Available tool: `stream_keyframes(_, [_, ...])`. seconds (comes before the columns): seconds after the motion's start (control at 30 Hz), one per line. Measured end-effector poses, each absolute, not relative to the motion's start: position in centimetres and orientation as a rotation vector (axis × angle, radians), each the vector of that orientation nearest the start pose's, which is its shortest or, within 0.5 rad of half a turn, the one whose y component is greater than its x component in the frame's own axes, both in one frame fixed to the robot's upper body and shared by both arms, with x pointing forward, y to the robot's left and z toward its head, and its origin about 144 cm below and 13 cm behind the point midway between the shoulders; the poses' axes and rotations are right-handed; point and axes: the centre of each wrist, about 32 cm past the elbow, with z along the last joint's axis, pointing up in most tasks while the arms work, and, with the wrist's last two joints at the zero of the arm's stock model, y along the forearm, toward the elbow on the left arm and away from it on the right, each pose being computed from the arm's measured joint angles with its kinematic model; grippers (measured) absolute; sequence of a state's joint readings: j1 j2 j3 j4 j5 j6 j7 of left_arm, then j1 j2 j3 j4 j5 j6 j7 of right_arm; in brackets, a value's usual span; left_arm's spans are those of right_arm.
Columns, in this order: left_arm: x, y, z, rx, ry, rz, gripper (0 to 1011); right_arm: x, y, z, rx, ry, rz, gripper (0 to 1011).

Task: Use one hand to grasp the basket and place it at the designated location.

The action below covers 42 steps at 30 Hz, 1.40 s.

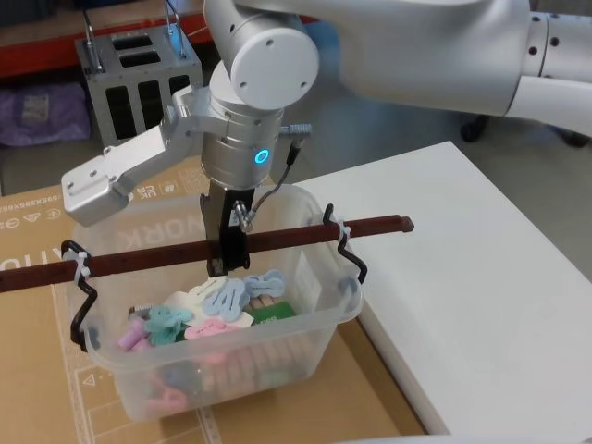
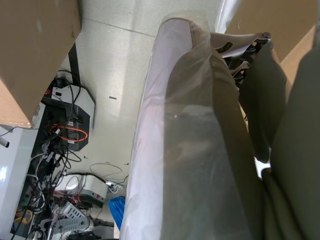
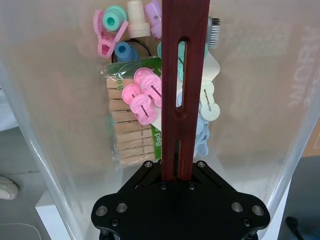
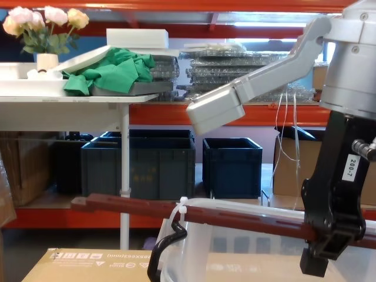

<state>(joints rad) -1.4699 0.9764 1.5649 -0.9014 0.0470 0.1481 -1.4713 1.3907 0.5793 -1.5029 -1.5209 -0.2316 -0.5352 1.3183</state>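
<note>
The basket (image 1: 310, 319) is a translucent whitish tub holding pastel clips and a pack of wooden pegs (image 3: 125, 130). It hangs or rests over a cardboard box (image 1: 37, 231); I cannot tell which. A long reddish-brown bar handle (image 1: 370, 227) spans its top, with a white zip tie (image 1: 79, 265) near the left hook. My right gripper (image 1: 231, 254) comes down from above and is shut on the middle of the bar. The chest view shows the right gripper (image 4: 330, 235) clamped on the bar handle (image 4: 129, 205). In the right wrist view the bar handle (image 3: 185, 50) runs out from the right gripper (image 3: 177, 172).
A white table (image 1: 481, 277) lies right of the basket. A grey metal box with two handles (image 1: 139, 74) stands behind on the left. Dark blue crates (image 4: 141, 164) sit under a white shelf table with a green cloth (image 4: 111, 70). The left wrist view shows floor, cables and cardboard.
</note>
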Motion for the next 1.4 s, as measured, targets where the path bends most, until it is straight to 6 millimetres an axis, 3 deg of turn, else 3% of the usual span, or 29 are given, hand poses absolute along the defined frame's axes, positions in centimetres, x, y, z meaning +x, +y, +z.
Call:
stream_keyframes(0.53, [61.6, 49.7, 139.4, 1.629, 0.169, 0.176, 0, 56.4, -10.5, 135.4, -1.168, -1.259, 1.051, 0])
stream_keyframes(1.4, [61.6, 49.7, 139.5, 1.629, 0.169, 0.176, 0, 56.1, -10.7, 134.5, -1.176, -1.242, 1.046, 0])
